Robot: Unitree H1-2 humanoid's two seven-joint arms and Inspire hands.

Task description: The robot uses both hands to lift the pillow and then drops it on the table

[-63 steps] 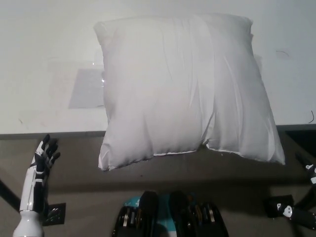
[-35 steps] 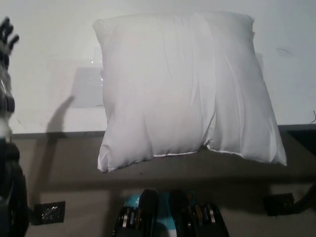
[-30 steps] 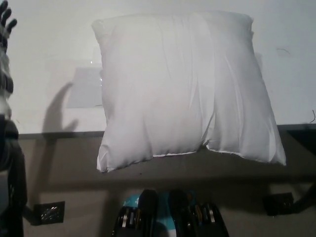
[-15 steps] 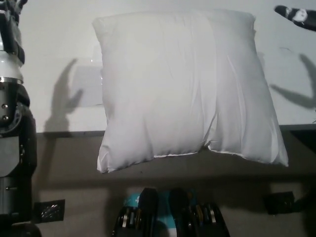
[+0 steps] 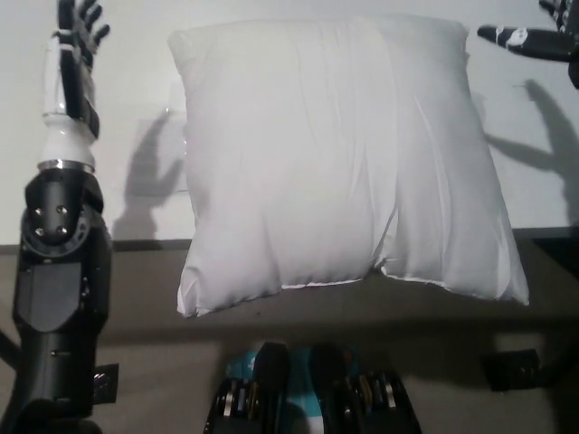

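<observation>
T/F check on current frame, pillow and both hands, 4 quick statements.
1. The pillow overhangs the table's near edge. True.
2. The left hand grips the pillow. False: it is raised to the pillow's left, fingers spread, apart from it.
3. The right hand is at the upper right, clear of the pillow. True.
4. The pillow is black. False: it is white.

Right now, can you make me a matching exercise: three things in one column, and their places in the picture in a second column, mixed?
Things:
1. pillow
2. left hand
3. right hand

Places:
A. top right corner
B. upper left, beside the pillow, apart from it
C. centre, its near edge hanging over the table edge

Pairs: 1-C, 2-B, 3-A
</observation>
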